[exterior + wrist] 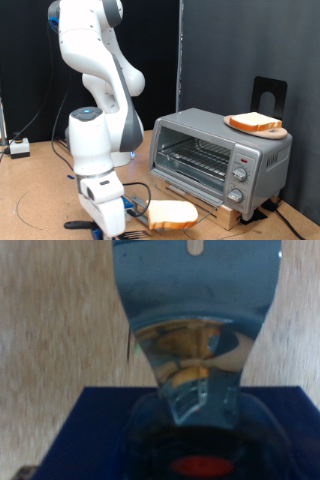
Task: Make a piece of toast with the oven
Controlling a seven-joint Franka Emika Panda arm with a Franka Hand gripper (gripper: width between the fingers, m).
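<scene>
Pale square bread slice with tan crust (171, 214) lying flat on wooden surface (40, 190), at 3 o'clock from tool (112, 226) in exterior view, just beside it. Boxy silver-grey toaster oven (215, 160) at 2 o'clock, door down. Tool state: holding a metal spatula.

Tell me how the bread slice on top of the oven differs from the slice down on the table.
The upper slice rests on a wooden board atop the oven, far from the hand. The lower slice lies on the table before the oven, right beside the hand. Both are pale with tan crust.
</scene>
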